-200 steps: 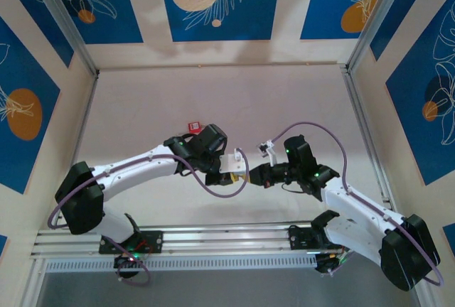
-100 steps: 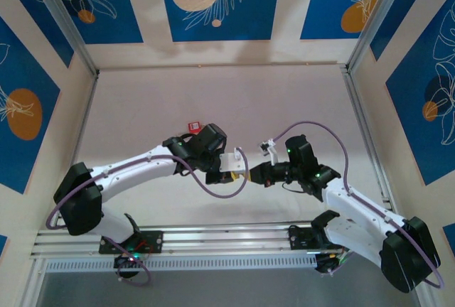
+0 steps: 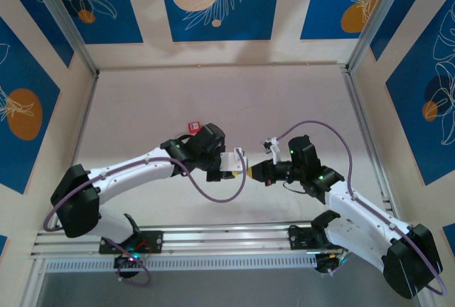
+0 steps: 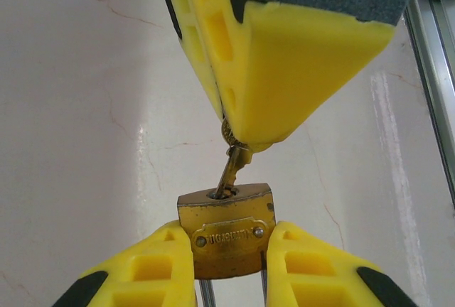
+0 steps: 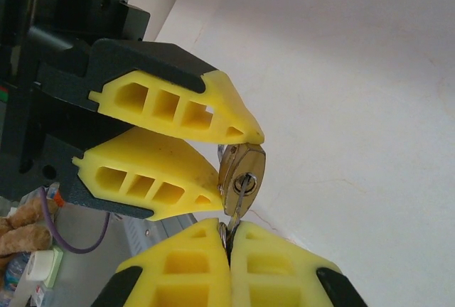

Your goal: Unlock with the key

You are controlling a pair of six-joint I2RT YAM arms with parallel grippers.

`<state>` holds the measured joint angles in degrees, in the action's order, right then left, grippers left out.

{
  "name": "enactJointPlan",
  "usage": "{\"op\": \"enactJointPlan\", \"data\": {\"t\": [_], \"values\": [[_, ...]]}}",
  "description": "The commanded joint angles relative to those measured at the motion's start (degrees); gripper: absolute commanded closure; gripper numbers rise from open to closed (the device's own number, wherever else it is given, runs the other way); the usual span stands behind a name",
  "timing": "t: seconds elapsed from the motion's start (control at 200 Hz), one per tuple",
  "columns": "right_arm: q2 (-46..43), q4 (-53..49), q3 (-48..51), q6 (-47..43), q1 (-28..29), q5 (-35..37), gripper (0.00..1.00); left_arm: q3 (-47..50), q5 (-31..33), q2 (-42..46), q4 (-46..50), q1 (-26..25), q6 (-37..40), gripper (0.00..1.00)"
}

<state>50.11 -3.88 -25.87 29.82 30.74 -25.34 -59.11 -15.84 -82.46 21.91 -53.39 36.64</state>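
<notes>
The pale table [image 3: 227, 94] takes up the middle of the top view. It is closed in on three sides by walls [image 3: 213, 1] with blue panels. Metal strips run along its left and right edges, and rails [image 3: 227, 232] lie across the near edge, where the arm bases are bolted. The far half of the table lies bare from side strip to side strip. There is no free surface between either elbow and the nearer side wall.

The left arm [image 3: 128, 172] reaches in from the lower left and the right arm [image 3: 362, 214] from the lower right. Their wrists meet nose to nose near the middle of the table, a little toward the near edge. A purple cable [image 3: 220, 190] hangs in a loop under the left wrist.

The left gripper [image 4: 229, 237] has its yellow fingers clamped on the sides of a brass padlock [image 4: 226, 218], whose keyhole face points at the other arm. The right gripper [image 5: 229, 234] has its fingers pressed flat together on the head of the key [image 4: 232, 168]. The key's blade slants into the padlock's keyhole, so the two gripper tips are just beside each other with only the key between them.

A small red object [image 3: 192, 126] lies on the table just behind the left wrist, apart from both grippers.
</notes>
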Motion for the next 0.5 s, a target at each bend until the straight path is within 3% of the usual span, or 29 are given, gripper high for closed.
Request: {"op": "enactJointPlan", "data": {"t": [0.0,0.185,0.49], "values": [[-0.2,0.2,1.36,-0.38,0.41,4.57,1.0,-3.19,-6.32,-0.07,-5.52,-2.51,3.28,0.86],[-3.9,0.08,3.57,2.12,0.79,4.24,1.0,-1.11,-1.81,-2.59,-6.5,-2.53,5.9,0.87],[-8.55,-2.53,4.8,2.36,0.92,6.53,1.0,0.97,-0.36,-2.06,-8.54,-2.42,6.87,0.87]]}}
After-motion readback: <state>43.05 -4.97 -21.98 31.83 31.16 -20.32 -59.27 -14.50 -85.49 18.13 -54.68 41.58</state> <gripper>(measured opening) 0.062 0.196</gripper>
